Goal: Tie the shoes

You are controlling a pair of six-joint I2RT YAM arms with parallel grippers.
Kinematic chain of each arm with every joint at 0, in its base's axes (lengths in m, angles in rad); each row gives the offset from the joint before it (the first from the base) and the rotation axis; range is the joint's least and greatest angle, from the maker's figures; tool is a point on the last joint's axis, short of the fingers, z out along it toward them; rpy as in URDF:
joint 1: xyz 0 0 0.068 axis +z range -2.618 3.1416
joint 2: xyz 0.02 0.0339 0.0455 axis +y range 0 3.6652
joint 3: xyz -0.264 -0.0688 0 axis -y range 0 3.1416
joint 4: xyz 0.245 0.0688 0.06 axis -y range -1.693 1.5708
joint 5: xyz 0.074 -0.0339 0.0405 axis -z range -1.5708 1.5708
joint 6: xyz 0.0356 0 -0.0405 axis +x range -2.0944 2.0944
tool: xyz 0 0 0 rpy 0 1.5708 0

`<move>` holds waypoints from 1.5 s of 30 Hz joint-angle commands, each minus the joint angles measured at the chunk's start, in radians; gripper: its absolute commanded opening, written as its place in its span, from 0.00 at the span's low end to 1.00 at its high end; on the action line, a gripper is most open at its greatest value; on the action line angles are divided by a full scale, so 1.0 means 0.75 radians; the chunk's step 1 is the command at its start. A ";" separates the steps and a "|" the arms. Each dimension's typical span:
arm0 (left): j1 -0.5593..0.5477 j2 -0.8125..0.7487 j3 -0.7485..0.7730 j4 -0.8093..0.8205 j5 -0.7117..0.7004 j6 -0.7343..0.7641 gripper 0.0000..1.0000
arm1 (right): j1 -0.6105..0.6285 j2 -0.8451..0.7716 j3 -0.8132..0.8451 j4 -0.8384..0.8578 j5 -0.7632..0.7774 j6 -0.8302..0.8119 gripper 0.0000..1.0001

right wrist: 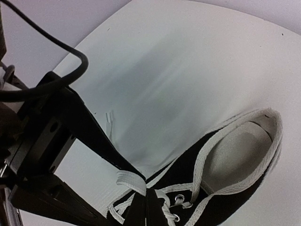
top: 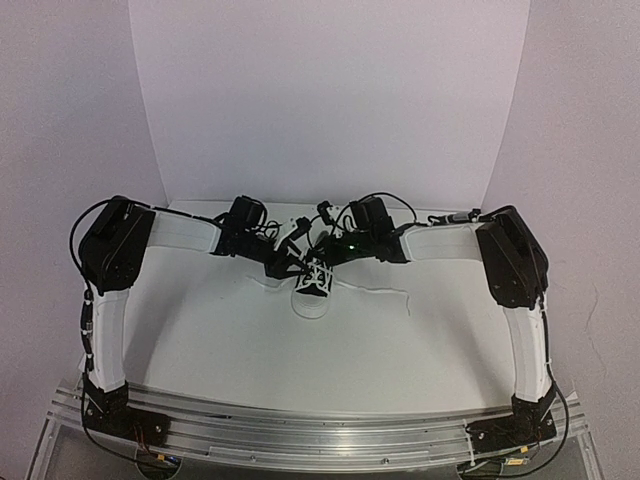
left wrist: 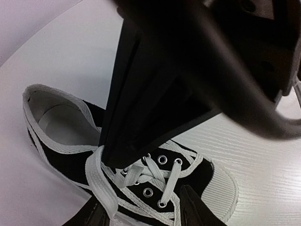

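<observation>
A small black sneaker point(top: 313, 288) with a white toe cap point(left wrist: 221, 188) stands mid-table, toe toward the arm bases. My left gripper point(left wrist: 143, 213) is open, its fingers point(left wrist: 197, 209) straddling the eyelet rows, with the crossed white laces point(left wrist: 160, 176) between them and nothing pinched. A lace band runs beside its left finger. My right gripper point(right wrist: 146, 203) comes down from above onto the upper laces, shut, with a flat white lace point(right wrist: 131, 181) pinched at its tips. In the left wrist view the right gripper point(left wrist: 118, 159) hides the tongue. Both grippers point(top: 305, 265) meet over the sneaker point(right wrist: 186, 162).
Loose lace ends trail on the white table point(top: 200, 330) to the sneaker's right point(top: 385, 293) and left point(top: 262, 285). A lace tip point(right wrist: 109, 120) lies on the table beside the sneaker. White backdrop walls enclose the rear. An aluminium rail point(top: 320, 440) runs along the near edge.
</observation>
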 commanded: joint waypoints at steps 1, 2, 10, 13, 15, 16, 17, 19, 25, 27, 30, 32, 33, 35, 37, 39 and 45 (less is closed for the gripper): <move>-0.019 -0.083 -0.085 0.286 -0.131 -0.131 0.55 | 0.003 -0.025 0.006 0.126 0.051 0.124 0.00; -0.020 -0.085 -0.090 0.303 -0.127 -0.134 0.54 | 0.003 -0.022 0.008 0.129 0.056 0.131 0.00; -0.085 -0.049 -0.104 0.379 -0.241 -0.193 0.50 | 0.023 0.005 0.045 0.150 0.095 0.222 0.00; -0.098 -0.024 -0.077 0.383 -0.276 -0.219 0.40 | 0.034 0.009 0.046 0.163 0.109 0.249 0.00; -0.102 -0.016 -0.068 0.380 -0.298 -0.231 0.33 | 0.035 0.009 0.045 0.174 0.112 0.257 0.00; -0.101 -0.013 -0.065 0.381 -0.312 -0.238 0.28 | 0.035 0.010 0.045 0.176 0.110 0.259 0.00; -0.101 -0.010 -0.058 0.382 -0.319 -0.244 0.25 | 0.035 0.012 0.046 0.178 0.104 0.262 0.00; -0.102 0.004 -0.042 0.376 -0.298 -0.245 0.22 | 0.035 0.013 0.047 0.180 0.091 0.272 0.00; -0.104 0.042 -0.009 0.361 -0.324 -0.265 0.10 | 0.035 -0.008 0.021 0.198 0.088 0.292 0.00; -0.103 0.046 -0.006 0.360 -0.342 -0.251 0.01 | 0.035 -0.016 0.011 0.201 0.086 0.293 0.00; -0.103 0.047 -0.004 0.354 -0.345 -0.234 0.00 | 0.035 -0.021 0.006 0.203 0.070 0.302 0.00; -0.104 0.047 0.002 0.339 -0.347 -0.242 0.00 | 0.036 -0.028 0.005 0.202 0.066 0.307 0.01; -0.103 0.046 0.005 0.326 -0.351 -0.245 0.00 | 0.036 -0.039 -0.001 0.201 0.075 0.313 0.11; -0.103 0.042 0.010 0.298 -0.356 -0.244 0.00 | 0.035 -0.074 -0.025 0.195 0.104 0.331 0.40; -0.103 0.032 0.012 0.275 -0.358 -0.225 0.00 | 0.033 -0.150 -0.081 0.161 0.183 0.366 0.70; -0.103 0.023 0.017 0.256 -0.349 -0.204 0.00 | 0.026 -0.262 -0.162 0.077 0.305 0.433 0.91; -0.104 0.012 0.063 0.190 -0.324 -0.142 0.00 | -0.030 -0.601 -0.335 -0.645 0.715 0.624 0.91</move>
